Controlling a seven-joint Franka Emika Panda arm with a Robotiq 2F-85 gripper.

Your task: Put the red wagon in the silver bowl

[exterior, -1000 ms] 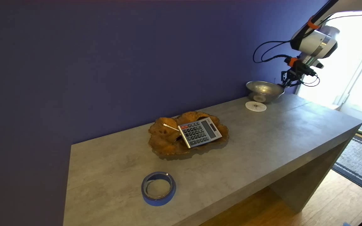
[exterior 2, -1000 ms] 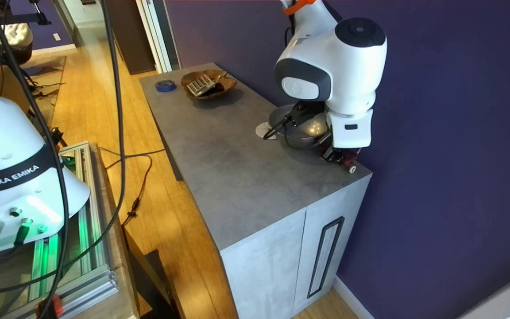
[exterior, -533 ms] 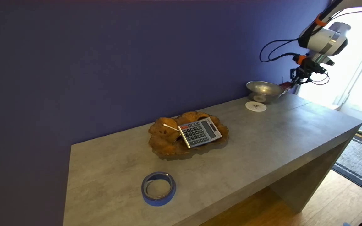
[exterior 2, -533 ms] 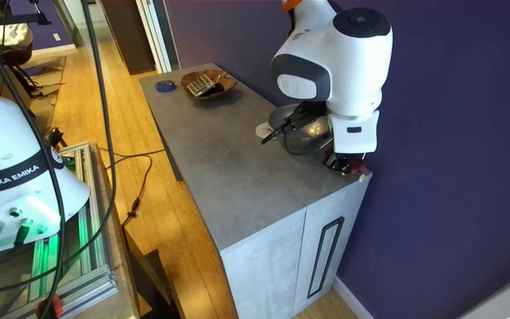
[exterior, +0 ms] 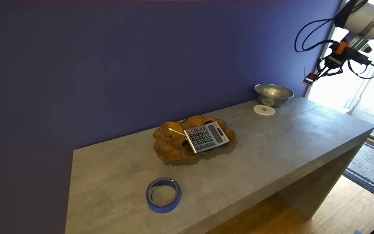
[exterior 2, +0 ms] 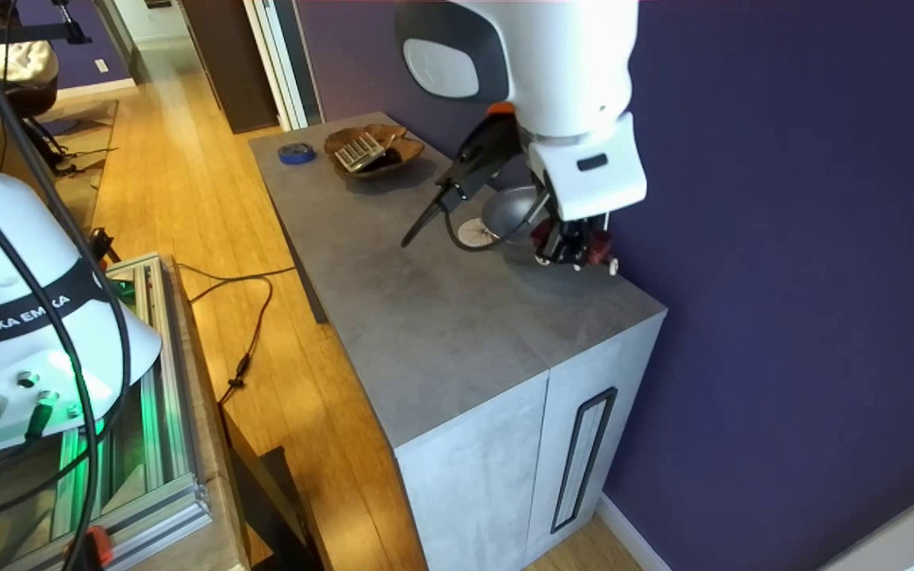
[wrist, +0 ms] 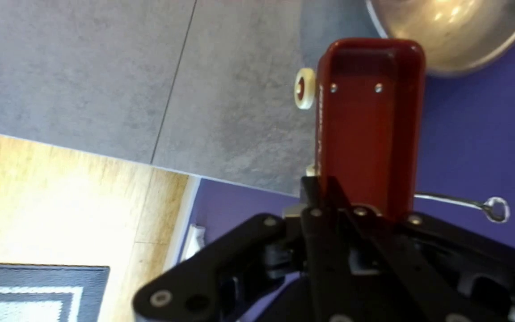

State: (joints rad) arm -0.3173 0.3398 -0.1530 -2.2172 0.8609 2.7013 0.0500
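Okay, we have the red wagon [wrist: 362, 129] up in the air, apart from the silver bowl [exterior: 273, 92], with the gripper [wrist: 323, 184] clamped on one side panel. Wrist view: long axis runs top to bottom, far end up toward the bowl, open bed facing the camera; thin metal handle [wrist: 458, 202] sticks out right. Containers: bowl stands upright on the gray table [exterior: 291, 136] beside the purple wall [exterior: 141, 81], and we see light glinting inside; white disc [exterior: 264, 110] lies just beside its base. Brown tray [exterior: 170, 151] holds a calculator [exterior: 203, 138], tilted, plus a thin white stick [exterior: 175, 131]. Blue tape roll [exterior: 164, 208] sits near the tray. Wagon's look: glossy red, cream wheels [wrist: 305, 88], two small metal dots in the bed, pale side lettering we can't read.
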